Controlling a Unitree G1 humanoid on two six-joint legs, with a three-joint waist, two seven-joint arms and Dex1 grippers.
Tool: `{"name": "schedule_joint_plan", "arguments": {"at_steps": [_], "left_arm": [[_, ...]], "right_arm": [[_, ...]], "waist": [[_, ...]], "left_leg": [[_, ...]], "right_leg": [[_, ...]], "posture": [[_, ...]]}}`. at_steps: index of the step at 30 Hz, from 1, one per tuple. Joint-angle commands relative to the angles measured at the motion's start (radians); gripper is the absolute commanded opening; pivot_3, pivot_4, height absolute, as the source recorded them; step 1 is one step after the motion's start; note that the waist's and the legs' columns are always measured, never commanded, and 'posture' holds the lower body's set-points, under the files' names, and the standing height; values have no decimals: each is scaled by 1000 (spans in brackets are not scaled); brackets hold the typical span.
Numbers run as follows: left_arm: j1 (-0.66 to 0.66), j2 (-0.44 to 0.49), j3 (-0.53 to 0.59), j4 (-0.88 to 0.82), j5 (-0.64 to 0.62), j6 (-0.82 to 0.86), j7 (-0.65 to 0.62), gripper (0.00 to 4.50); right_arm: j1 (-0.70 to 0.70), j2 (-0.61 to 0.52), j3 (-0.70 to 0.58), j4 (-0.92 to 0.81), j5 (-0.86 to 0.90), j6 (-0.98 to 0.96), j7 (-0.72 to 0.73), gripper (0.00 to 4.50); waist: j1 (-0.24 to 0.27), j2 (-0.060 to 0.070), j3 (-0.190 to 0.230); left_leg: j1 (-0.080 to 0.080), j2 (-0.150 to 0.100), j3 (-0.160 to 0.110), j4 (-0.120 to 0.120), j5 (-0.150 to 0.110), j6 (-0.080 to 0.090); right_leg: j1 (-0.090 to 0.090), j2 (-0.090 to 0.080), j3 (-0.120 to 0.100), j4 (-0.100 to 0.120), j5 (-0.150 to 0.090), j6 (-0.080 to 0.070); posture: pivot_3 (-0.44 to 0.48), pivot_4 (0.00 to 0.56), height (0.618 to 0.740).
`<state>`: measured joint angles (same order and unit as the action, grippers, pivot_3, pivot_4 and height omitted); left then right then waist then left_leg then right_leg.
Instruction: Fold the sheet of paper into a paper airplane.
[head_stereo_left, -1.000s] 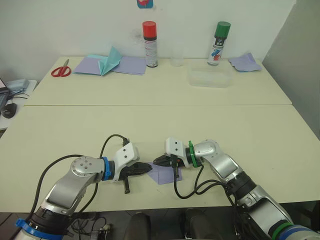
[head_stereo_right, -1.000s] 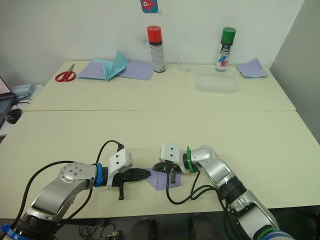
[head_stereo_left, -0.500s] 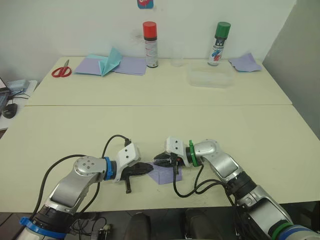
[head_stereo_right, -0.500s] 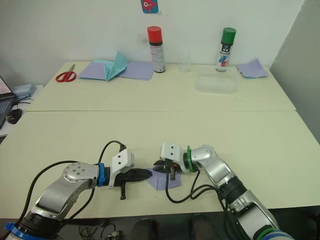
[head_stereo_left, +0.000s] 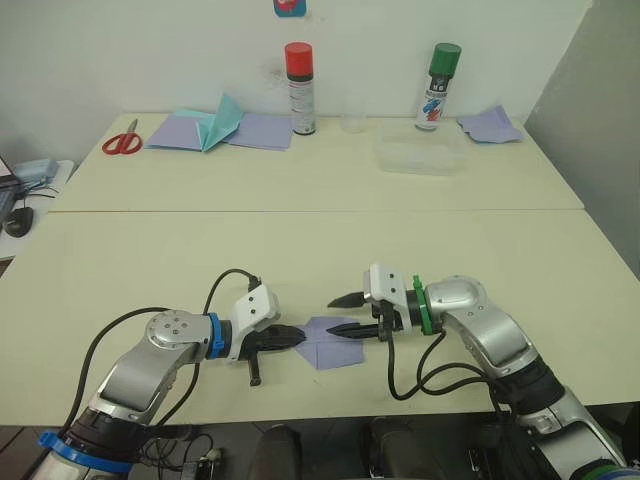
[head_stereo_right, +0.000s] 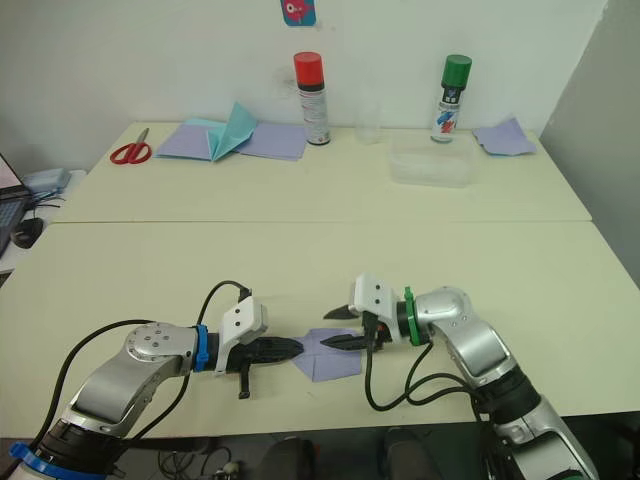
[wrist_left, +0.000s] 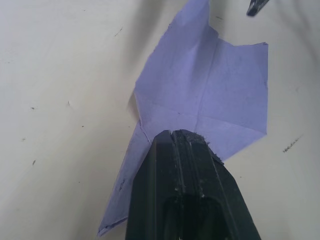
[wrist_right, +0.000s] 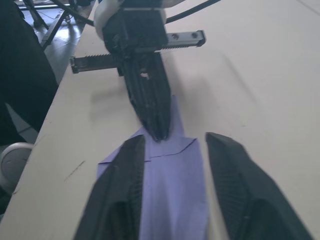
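The sheet of paper (head_stereo_left: 326, 346) is lavender, partly folded with creases, and lies flat near the table's front edge (head_stereo_left: 330, 408). My left gripper (head_stereo_left: 297, 337) is shut, pinching the sheet's left corner; the left wrist view shows its closed fingertips (wrist_left: 177, 140) on the paper (wrist_left: 220, 85). My right gripper (head_stereo_left: 342, 313) is open just right of the sheet, one finger over its right edge, nothing between the fingers. In the right wrist view its fingers (wrist_right: 127, 170) straddle the paper (wrist_right: 172, 200) and face the left gripper (wrist_right: 159, 131).
Along the back stand red scissors (head_stereo_left: 122, 141), flat lavender sheets (head_stereo_left: 260, 130) with a teal folded shape (head_stereo_left: 217, 124), a red-capped can (head_stereo_left: 300, 88), a clear cup (head_stereo_left: 352, 112), a green-capped can (head_stereo_left: 438, 86), a clear plastic box (head_stereo_left: 421, 156) and a lavender scrap (head_stereo_left: 489, 125).
My right gripper has pulled back to the right off the sheet and opened. The left gripper has held its grip in place.
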<state>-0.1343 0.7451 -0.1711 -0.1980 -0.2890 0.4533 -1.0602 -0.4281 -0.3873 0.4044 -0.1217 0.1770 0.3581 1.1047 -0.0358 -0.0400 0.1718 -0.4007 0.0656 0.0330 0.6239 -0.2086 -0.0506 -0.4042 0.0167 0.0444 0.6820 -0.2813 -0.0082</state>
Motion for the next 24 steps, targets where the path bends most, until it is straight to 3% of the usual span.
{"name": "schedule_joint_plan", "arguments": {"at_steps": [1, 2, 3, 15, 24], "left_arm": [[23, 25, -41, 42, 33, 48, -7, 0], [22, 25, -41, 42, 33, 49, -7, 0], [21, 26, -42, 42, 33, 49, -8, 0], [28, 30, -43, 34, 37, 37, 1, 0], [35, 32, -43, 38, 40, 30, 4, 0]], "right_arm": [[1, 34, 37, 10, -8, -41, -12, 436], [0, 43, 46, 26, -16, -46, -20, 30], [-1, 51, 56, 46, -28, -54, -28, 10], [-25, 63, 136, 183, -170, -175, -64, 10], [-12, 18, 112, 182, -170, -187, -45, 10]], "waist": [[0, 0, 0], [0, 0, 0], [1, 0, 0], [1, 0, 0], [1, 0, 0]], "left_leg": [[0, 0, 0, 0, 0, 0], [0, 0, 0, 0, 0, 0], [0, 0, 0, 0, 0, 0], [0, 0, 0, 0, 0, 0], [0, -1, 0, 0, 0, 0]], "right_leg": [[0, 0, 0, 0, 0, 0], [0, 0, 0, 0, 0, 0], [0, 0, 0, 0, 0, 0], [0, 0, 0, 0, 0, 0], [1, 0, 0, 0, 0, 0]], "posture": [[0, 150, 740], [0, 150, 740], [0, 150, 740], [0, 150, 740], [0, 150, 740]]}}
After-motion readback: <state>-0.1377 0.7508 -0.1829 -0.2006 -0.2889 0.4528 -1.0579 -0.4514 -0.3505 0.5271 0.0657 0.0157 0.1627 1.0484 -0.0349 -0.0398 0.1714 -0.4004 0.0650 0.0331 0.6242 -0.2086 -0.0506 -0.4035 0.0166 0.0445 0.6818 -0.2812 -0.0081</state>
